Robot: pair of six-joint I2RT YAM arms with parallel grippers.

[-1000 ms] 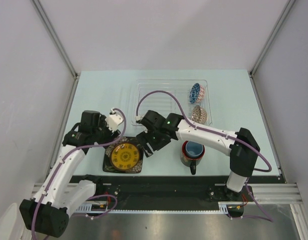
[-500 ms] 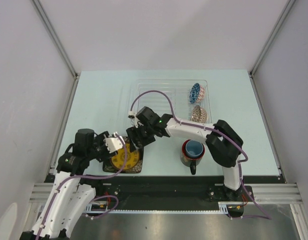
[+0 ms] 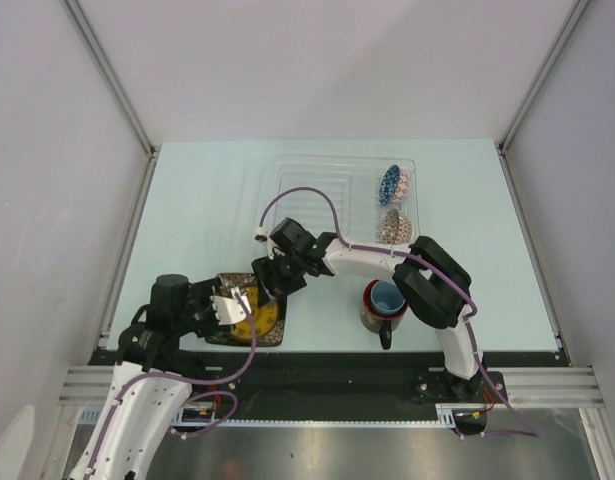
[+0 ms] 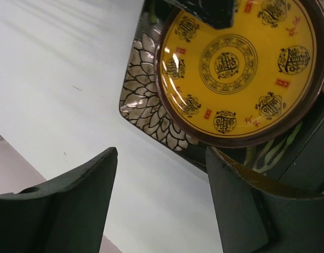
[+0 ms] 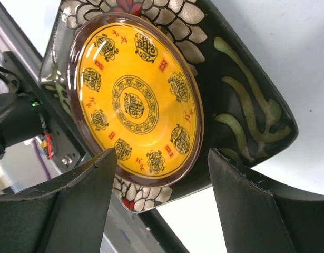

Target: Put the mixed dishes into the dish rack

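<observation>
The small yellow plate (image 3: 259, 318) lies on the black square floral plate (image 3: 273, 338) near the table's front edge. My left gripper (image 3: 233, 306) is open at the plates' left side; in the left wrist view (image 4: 162, 158) its jaws stand wide, with the yellow plate (image 4: 241, 68) and black plate (image 4: 149, 108) just ahead. My right gripper (image 3: 269, 284) is open above the plates' far edge, with both plates (image 5: 135, 105) (image 5: 246, 110) between its jaws (image 5: 162, 158). The blue-white bowl (image 3: 393, 185) and speckled bowl (image 3: 397, 228) stand on edge in the clear rack (image 3: 317, 190).
A dark mug (image 3: 380, 318) with the light blue cup (image 3: 388, 298) inside stands right of the plates, beside the right arm. The black rail of the table's front edge (image 3: 317, 365) runs just below the plates.
My left arm has pulled back towards the front edge and brought its gripper to the plates' left side. My right gripper has moved left and lower over the plates' far edge.
</observation>
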